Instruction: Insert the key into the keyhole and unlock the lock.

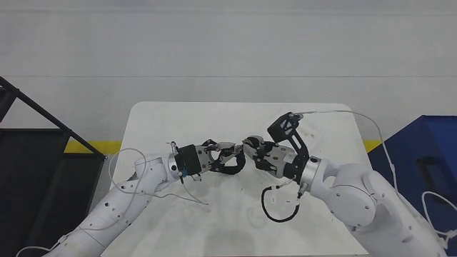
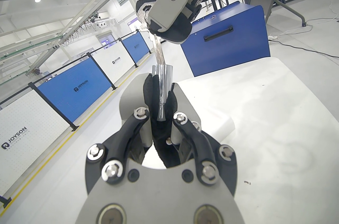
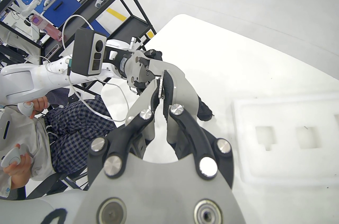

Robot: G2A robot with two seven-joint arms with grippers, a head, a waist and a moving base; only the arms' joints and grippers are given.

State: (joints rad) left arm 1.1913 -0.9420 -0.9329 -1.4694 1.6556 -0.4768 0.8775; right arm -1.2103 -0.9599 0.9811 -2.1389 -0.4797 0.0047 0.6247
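Both arms meet over the middle of the white table (image 1: 171,125). My left gripper (image 2: 161,94) is shut on a small chrome lock (image 2: 162,76), held with its keyhole end pointing away from the wrist. A silver key (image 2: 159,50) runs from the right gripper (image 2: 165,23) down to the top of the lock, its tip at or in the keyhole. In the right wrist view, the right gripper (image 3: 161,88) is shut on the key's head (image 3: 160,90), with the left gripper (image 3: 144,71) just beyond it. From above, the left gripper (image 1: 227,158) and right gripper (image 1: 250,148) nearly touch.
A white foam tray (image 3: 286,169) with square cutouts lies on the table beside the right arm. A black cable loop (image 1: 277,210) hangs below the right wrist. A blue cabinet (image 2: 227,42) stands past the table's edge, and a black shelf frame (image 1: 36,114) on the other side.
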